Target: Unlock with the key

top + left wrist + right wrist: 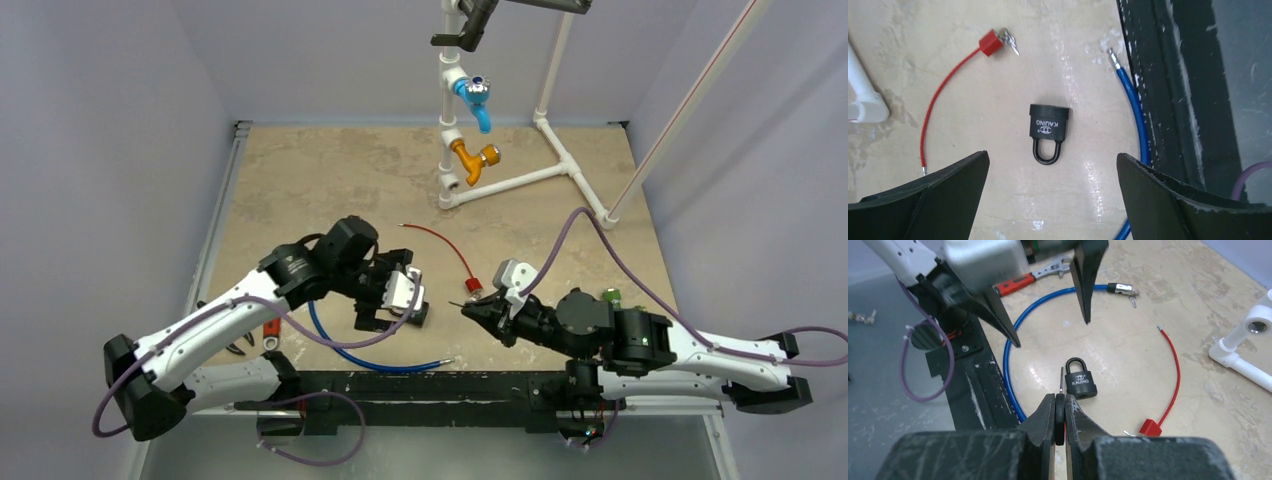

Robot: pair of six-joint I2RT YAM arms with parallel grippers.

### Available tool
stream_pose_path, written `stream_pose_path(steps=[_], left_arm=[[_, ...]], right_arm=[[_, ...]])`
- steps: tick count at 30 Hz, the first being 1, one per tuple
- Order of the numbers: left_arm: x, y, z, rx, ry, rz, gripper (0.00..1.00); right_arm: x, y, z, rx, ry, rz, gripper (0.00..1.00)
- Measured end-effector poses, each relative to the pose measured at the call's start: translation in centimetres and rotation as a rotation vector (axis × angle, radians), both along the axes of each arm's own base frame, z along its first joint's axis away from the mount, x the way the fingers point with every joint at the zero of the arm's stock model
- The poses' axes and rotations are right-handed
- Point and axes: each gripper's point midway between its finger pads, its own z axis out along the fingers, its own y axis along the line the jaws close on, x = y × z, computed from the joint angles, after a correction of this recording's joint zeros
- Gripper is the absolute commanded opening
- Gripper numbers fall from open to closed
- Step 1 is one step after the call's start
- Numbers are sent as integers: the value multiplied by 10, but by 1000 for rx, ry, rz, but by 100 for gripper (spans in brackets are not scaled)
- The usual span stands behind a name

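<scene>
The padlock (1081, 380) lies flat on the tabletop (1133, 355) at the centre of the right wrist frame, and nothing holds it. The left jaws hang wide open above it, while the right jaws are clamped on the key (1061, 382). We judge a push now would skid the loose lock, and the blade sits left of its base. Its long axis runs up-frame, shackle at top, base facing the key.

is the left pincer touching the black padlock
Apart. The left wrist view shows the left pincer open, with bare table between the padlock and the finger on each side.
</scene>
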Motion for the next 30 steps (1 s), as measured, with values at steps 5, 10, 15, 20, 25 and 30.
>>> stream_pose_path(steps=[5, 10, 15, 20, 25, 30], left_arm=[[20, -5, -55, 152, -16, -63, 100], [28, -9, -105, 257, 9, -130, 100], [38, -14, -139, 329, 23, -158, 99], [46, -25, -158, 386, 6, -162, 95], [53, -31, -173, 429, -19, -148, 81], [54, -32, -185, 489, -15, -154, 56]], right_arm=[[6, -9, 7, 70, 20, -63, 0], [11, -15, 2, 59, 17, -101, 0], [14, -32, 11, 99, -1, -128, 0], [16, -53, 29, 182, -25, -153, 0], [17, -63, 32, 195, -39, -163, 0], [17, -73, 36, 198, -51, -170, 0]])
